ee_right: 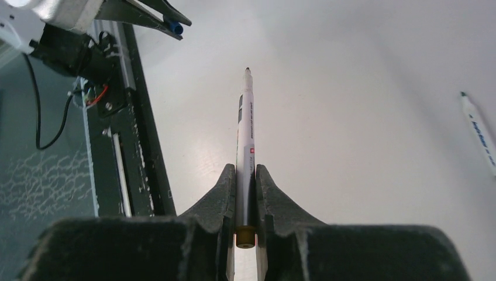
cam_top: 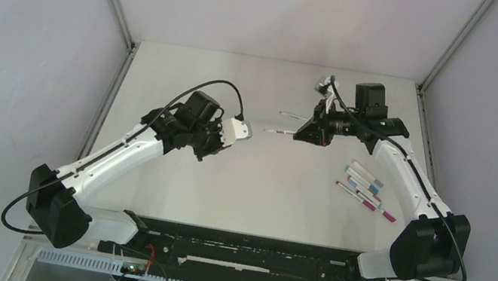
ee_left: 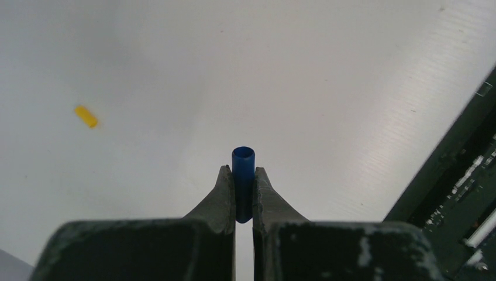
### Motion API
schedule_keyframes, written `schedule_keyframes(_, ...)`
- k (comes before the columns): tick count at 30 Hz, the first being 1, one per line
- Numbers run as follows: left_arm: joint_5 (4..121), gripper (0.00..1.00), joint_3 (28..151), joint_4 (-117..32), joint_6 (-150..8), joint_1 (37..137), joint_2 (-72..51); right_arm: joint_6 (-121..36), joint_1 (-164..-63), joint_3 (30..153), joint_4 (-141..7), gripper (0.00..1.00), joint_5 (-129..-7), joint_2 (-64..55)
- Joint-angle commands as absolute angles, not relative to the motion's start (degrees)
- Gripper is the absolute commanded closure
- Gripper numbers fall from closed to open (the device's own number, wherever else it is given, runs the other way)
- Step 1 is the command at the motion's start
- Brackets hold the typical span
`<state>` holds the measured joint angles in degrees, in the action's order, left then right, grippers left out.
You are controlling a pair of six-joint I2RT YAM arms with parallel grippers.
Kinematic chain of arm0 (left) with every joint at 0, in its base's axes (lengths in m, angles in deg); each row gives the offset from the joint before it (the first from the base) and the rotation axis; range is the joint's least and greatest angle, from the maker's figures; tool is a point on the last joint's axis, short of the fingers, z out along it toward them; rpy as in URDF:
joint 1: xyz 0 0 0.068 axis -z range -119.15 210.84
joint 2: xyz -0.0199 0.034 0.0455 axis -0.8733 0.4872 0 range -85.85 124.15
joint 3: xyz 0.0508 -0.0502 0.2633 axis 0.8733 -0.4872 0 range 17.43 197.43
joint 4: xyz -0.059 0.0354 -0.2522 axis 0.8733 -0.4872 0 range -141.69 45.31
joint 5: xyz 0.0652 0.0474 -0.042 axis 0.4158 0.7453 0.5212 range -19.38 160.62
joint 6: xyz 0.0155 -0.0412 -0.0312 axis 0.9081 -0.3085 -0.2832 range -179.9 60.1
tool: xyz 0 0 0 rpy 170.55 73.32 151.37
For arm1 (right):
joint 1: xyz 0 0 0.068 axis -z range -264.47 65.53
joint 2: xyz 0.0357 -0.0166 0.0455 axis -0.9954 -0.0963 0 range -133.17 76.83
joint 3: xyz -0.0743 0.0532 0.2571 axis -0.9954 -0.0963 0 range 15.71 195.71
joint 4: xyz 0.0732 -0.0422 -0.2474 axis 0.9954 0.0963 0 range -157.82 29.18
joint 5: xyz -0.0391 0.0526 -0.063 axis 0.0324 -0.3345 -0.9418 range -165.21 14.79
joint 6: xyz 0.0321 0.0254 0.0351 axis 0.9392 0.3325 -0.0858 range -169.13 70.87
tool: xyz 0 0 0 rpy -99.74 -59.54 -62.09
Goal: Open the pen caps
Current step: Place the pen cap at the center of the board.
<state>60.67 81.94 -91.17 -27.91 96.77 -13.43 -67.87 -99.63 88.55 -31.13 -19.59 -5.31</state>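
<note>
While both arms reach over the desk [cam_top: 259, 196], the left pincer [ee_left: 243, 172] is clamped narrowly on a blue pen cap [ee_left: 243, 157], whose open end projects beyond the fingertips. The right pincer [ee_right: 246, 175] grips a white-barrelled pen [ee_right: 247, 117] lengthwise. The pen's dark bare tip points away from the wrist, and its orange-yellow end sits deep between the fingers. The two pincers face each other, apart, above the middle of the desk. A yellow cap [ee_left: 86, 116] lies loose on the desk, well apart from the left pincer. A second uncapped pen [ee_right: 478, 132] lies flat beyond the held one. A cluster of further pens [cam_top: 366, 189] lies toward the desk's right side.
</note>
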Motion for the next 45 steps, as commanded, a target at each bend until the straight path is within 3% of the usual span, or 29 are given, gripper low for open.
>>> schedule_keyframes(1,63.9,1.0,81.0,-86.4,-31.3,92.7,-10.4,-61.3,-97.3,87.8,-38.1,1.0,-20.0,-3.3)
schedule_keyframes(29,71.9,1.0,81.4,-84.0,-39.6,79.1,13.4,-59.0,-96.4,87.9,-39.4,1.0,-21.1,-5.2)
schedule_keyframes(45,70.8,0.8,82.6,-85.1,-40.3,78.7,15.7,-58.4,-96.2,87.9,-39.8,1.0,-21.4,-5.9)
